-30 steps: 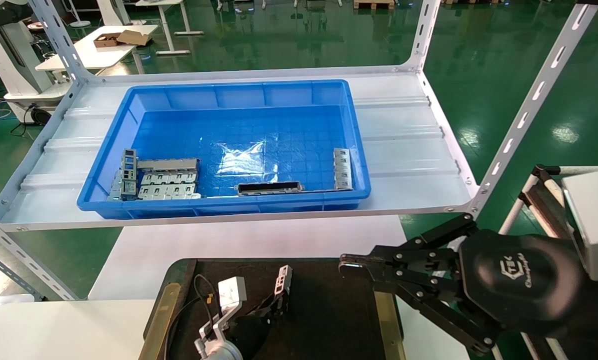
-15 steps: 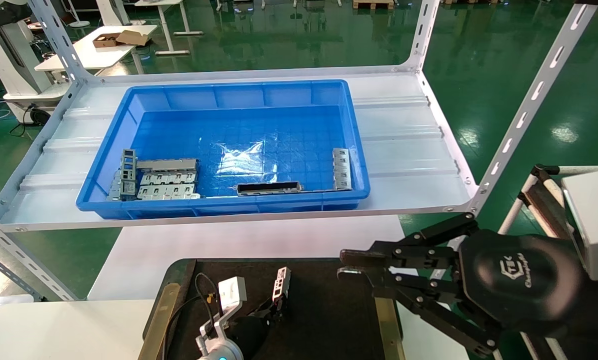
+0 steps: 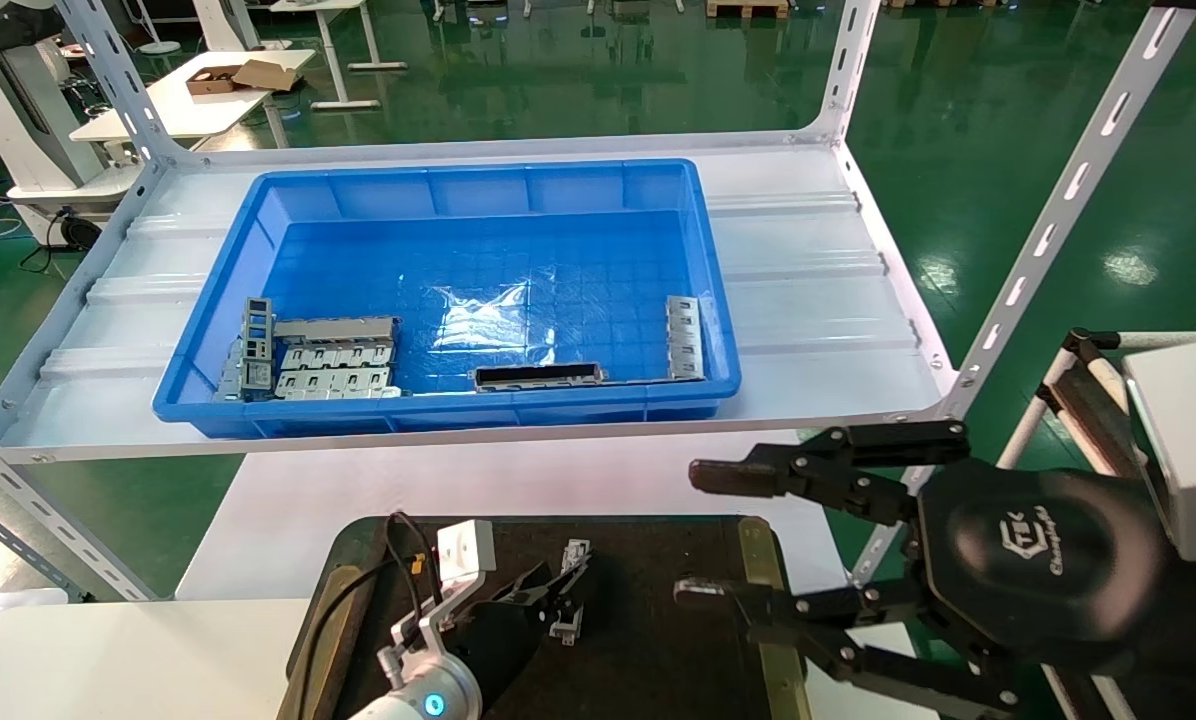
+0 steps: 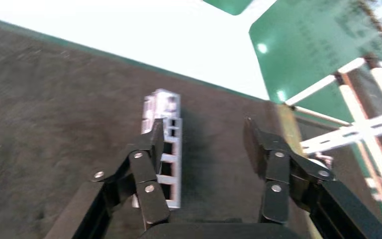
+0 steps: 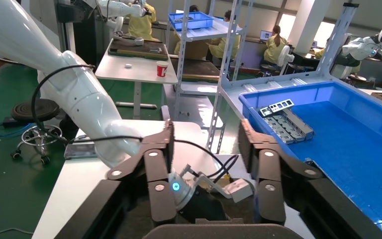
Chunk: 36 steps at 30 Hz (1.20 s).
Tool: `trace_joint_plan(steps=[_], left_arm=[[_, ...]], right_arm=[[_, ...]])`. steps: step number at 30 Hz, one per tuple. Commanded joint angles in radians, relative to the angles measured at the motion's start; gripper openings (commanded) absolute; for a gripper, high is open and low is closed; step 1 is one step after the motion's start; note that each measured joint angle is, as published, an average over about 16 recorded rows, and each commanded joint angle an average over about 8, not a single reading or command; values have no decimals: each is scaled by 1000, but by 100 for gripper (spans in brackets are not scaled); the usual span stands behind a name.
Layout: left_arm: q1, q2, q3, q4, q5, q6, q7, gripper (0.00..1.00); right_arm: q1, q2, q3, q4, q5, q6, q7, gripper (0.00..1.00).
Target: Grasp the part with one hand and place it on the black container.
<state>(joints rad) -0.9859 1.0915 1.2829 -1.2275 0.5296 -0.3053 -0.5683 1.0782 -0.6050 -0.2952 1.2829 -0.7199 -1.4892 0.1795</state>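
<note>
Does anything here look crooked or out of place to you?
Mostly tidy. The part lies on the black container, free below the open left gripper. In the blue bin, the spare metal pieces sit spread out along the near wall. The right gripper hangs open nearby.

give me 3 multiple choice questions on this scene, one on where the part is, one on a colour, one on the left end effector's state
1. Where is the part?
A. in the bin
B. on the black container
C. on the shelf

2. What colour is the bin?
A. blue
B. red
C. yellow

3. The left end effector is:
A. shut on the part
B. out of view
C. open

Answers:
1 B, the part lies on the black container, as the left wrist view shows.
2 A, its walls and floor are blue.
3 C, its fingers stand apart, clear of the part.
</note>
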Motion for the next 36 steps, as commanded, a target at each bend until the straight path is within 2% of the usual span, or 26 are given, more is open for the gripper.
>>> trace_joint_plan(steps=[1,8,13,25,36], left_arm=[[4,-26,-11,-39,21,15,-4,100],[48,-161,-114,-118,118,236,-5,100],[87,-238,-215,-121,151,428,44,100],[204,-402,-461,-98,87,866,324,100],[234,-499,-566,-49,17,1124,506,100]], right_arm=[[0,0,0,0,0,0,0,100],[0,0,-1,0,0,0,0,100],[0,0,-1,0,1,0,0,100],[0,1,-1,0,1,1,-1,100],[0,1,-2,0,1,1,-1,100]])
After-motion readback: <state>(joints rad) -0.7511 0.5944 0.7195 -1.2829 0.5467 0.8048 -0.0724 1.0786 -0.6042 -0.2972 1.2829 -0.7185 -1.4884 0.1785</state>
